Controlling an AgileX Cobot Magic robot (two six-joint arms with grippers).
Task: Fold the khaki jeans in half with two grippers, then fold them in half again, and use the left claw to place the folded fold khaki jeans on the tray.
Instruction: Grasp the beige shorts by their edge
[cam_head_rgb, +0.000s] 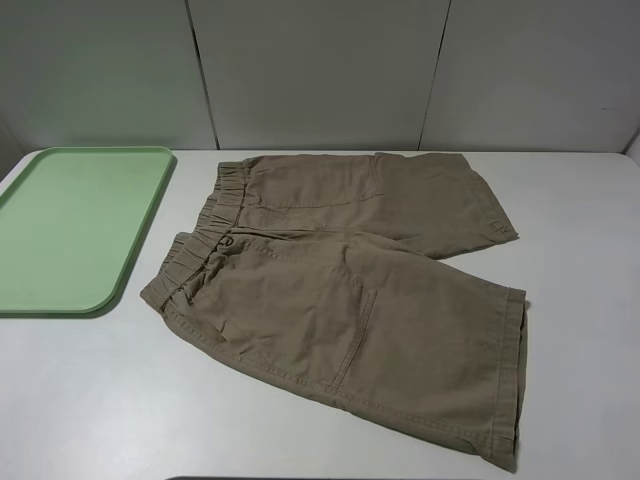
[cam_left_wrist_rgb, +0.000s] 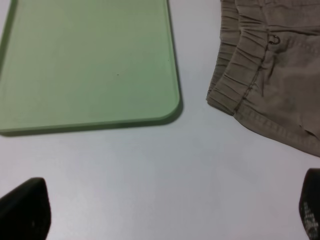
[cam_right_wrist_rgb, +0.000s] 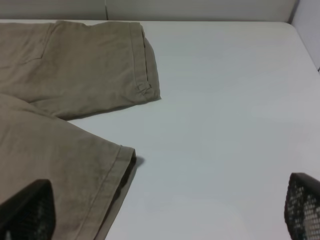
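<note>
The khaki jeans (cam_head_rgb: 340, 290), really knee-length shorts, lie spread flat and unfolded in the middle of the white worktop (cam_head_rgb: 100, 400). In the high view their long axis runs from the gathered waistband at nine o'clock to the two leg hems at about three and four o'clock. One leg lies toward twelve o'clock, the other, larger in view, toward six. The legs splay apart a little at the hems.

Just off the waistband, at nine to ten o'clock from the shorts, sits the pale green tray (cam_head_rgb: 60, 230). It is close to the cloth but not touching it, and I see nothing on it.

Neither arm shows in the high view. In the left wrist view my left fingers (cam_left_wrist_rgb: 25, 212) stand wide apart and hold nothing. The near corner of the waistband and the tray's rounded corner both lie ahead of them, with bare worktop between. In the right wrist view my right fingers (cam_right_wrist_rgb: 300, 205) are also spread wide and empty. One fingertip overlaps the near leg in the picture, close to its hem. It does not touch the cloth.

So the left arm is nearer the waistband end and the right arm nearer the hem end. No fold is made yet. I judge the first fold needs each arm to pinch its own end along one long edge and carry it across onto the other leg.
</note>
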